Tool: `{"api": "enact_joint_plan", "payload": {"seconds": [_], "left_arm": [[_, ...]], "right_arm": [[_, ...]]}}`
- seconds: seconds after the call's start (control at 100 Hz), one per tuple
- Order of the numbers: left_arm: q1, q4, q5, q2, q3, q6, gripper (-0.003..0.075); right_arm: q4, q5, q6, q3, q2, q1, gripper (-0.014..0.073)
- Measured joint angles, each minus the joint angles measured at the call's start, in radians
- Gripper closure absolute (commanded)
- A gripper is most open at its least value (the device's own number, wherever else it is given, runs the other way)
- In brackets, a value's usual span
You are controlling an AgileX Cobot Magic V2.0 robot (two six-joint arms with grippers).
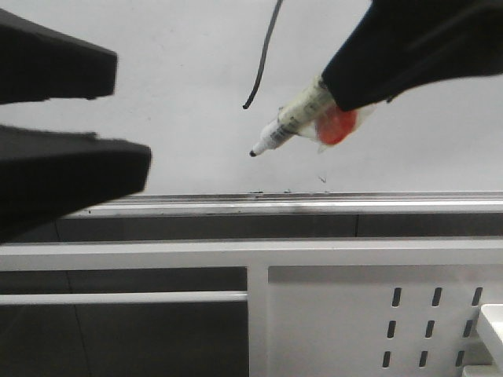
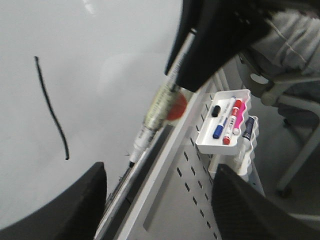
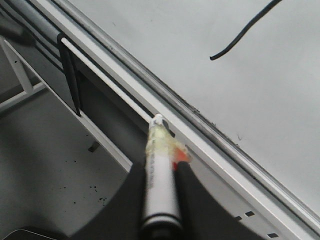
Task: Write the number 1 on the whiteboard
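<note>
The whiteboard fills the upper half of the front view. The number 1 is a thin black slanted stroke on it, also in the left wrist view and the right wrist view. My right gripper is shut on a white marker with yellowish tape and an orange-red blob on it. The marker's black tip points down-left, just below and beside the stroke's lower end, above the rail. My left gripper is open and empty at the left, near the board.
A silver tray rail runs along the board's lower edge. Below it is a white metal panel with oval slots. A small white tray of markers hangs on that panel. A chair stands beyond it.
</note>
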Motion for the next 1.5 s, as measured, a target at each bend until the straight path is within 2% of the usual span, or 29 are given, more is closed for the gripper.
{"api": "enact_joint_plan", "payload": {"seconds": [0.3, 0.69, 0.98, 1.01, 1.05, 1.08, 1.13, 1.15, 1.43, 1.5], "left_arm": [[0.000, 0.100, -0.023, 0.130, -0.107, 0.000, 0.0322], [0.000, 0.105, -0.045, 0.222, -0.126, 0.000, 0.0353], [0.000, 0.073, -0.074, 0.245, -0.130, 0.003, 0.0358], [0.000, 0.073, -0.074, 0.245, -0.130, 0.003, 0.0377], [0.000, 0.070, -0.074, 0.245, -0.130, 0.003, 0.0441], [0.000, 0.070, -0.074, 0.245, -0.130, 0.004, 0.0510], [0.000, 0.070, -0.074, 0.245, -0.130, 0.004, 0.0689], [0.000, 0.070, -0.074, 0.245, -0.130, 0.004, 0.0736], [0.000, 0.058, -0.072, 0.246, -0.130, 0.026, 0.0740], [0.000, 0.040, -0.072, 0.246, -0.130, 0.031, 0.0740]], "right_arm": [[0.179, 0.080, -0.191, -0.132, 0.063, 0.000, 0.0664], [0.291, 0.056, -0.236, -0.173, 0.088, 0.010, 0.0664], [0.320, 0.056, -0.249, -0.178, 0.088, 0.035, 0.0664], [0.321, 0.056, -0.249, -0.179, 0.088, 0.035, 0.0664], [0.322, 0.056, -0.249, -0.179, 0.088, 0.035, 0.0664], [0.324, 0.056, -0.249, -0.179, 0.088, 0.035, 0.0664], [0.324, 0.056, -0.249, -0.179, 0.088, 0.035, 0.0664], [0.326, 0.058, -0.249, -0.179, 0.088, 0.035, 0.0664], [0.333, 0.061, -0.253, -0.181, 0.088, 0.035, 0.0659], [0.331, 0.056, -0.253, -0.181, 0.088, 0.035, 0.0597]]}}
